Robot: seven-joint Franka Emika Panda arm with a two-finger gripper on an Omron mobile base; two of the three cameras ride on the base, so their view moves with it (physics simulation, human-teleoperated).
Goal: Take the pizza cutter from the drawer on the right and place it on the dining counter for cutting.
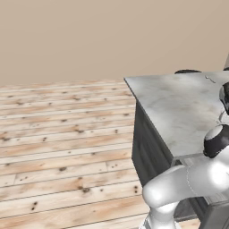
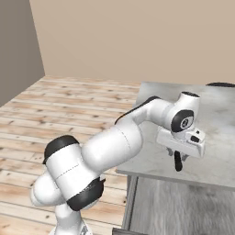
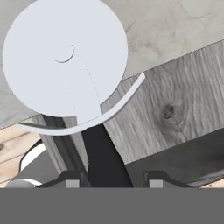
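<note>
Your hand view gives what the base views lack: the cutter [image 3: 65, 61] seen close, its pale round blade wide across the upper left, a thin curved guard under it, and a black handle running down between the two finger tips. The jaws [image 3: 111, 179] are pinching that handle. Behind the blade you see the marbled desk [image 3: 175, 26]; below its edge lies the grained floor of the open drawer [image 3: 175, 109], with its dark front along the lower right.

In your right base view the cutter [image 2: 177, 161] shows as little more than a short black handle hanging under the hand [image 2: 181, 158]; you cannot make out the blade there. This view shows the arm's pose best: it rises from lower left, bends at a dark elbow, and reaches right, with the wrist above the desk's [image 2: 215, 160] near edge and the hand pointing down. The drawer [image 2: 183, 206] stands open below.

Your left base view shows the desk [image 1: 179, 107] corner, the plank floor [image 1: 62, 143] and only a bent arm link at lower right.
</note>
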